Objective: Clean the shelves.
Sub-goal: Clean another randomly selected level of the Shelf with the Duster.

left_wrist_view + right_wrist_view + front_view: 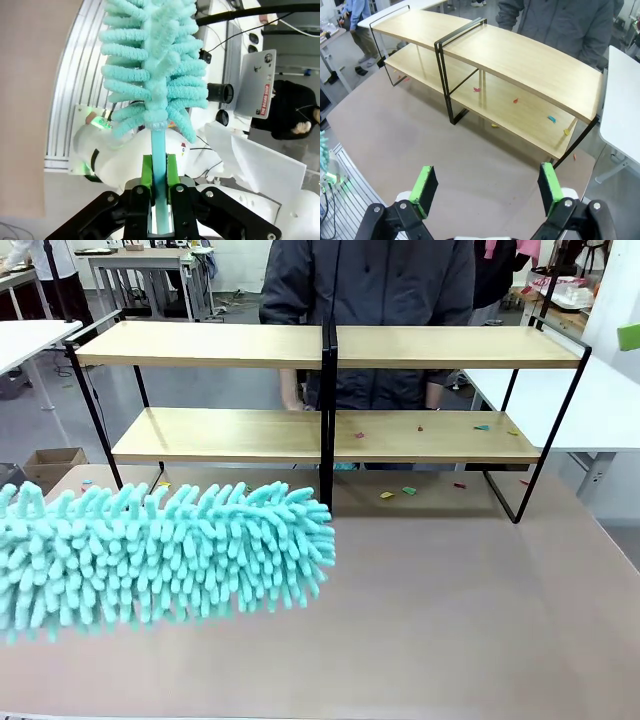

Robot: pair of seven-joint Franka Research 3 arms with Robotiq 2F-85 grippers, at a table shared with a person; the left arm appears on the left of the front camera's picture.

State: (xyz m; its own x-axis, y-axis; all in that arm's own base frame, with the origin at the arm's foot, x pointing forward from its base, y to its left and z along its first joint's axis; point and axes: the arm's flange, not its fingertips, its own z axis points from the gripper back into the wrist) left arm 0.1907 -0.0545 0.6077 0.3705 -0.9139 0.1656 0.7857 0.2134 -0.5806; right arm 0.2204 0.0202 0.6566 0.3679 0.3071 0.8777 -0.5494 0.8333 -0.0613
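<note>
Fluffy teal duster (160,555) sits huge at the near left, its handle pinched tight between the green pads of the left gripper (159,172). Behind it the shelves (330,345) stand across the far half of the brownish table (450,620), with small coloured scraps (482,427) on the lower board and by the frame. Over the table the right gripper (487,187) hangs with jaws wide and nothing in them, and a person (380,280) stands right behind the shelves

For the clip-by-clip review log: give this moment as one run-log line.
left hand: shut on duster | right hand: open, empty | shelves: scraps on lower right board | person: behind shelves
</note>
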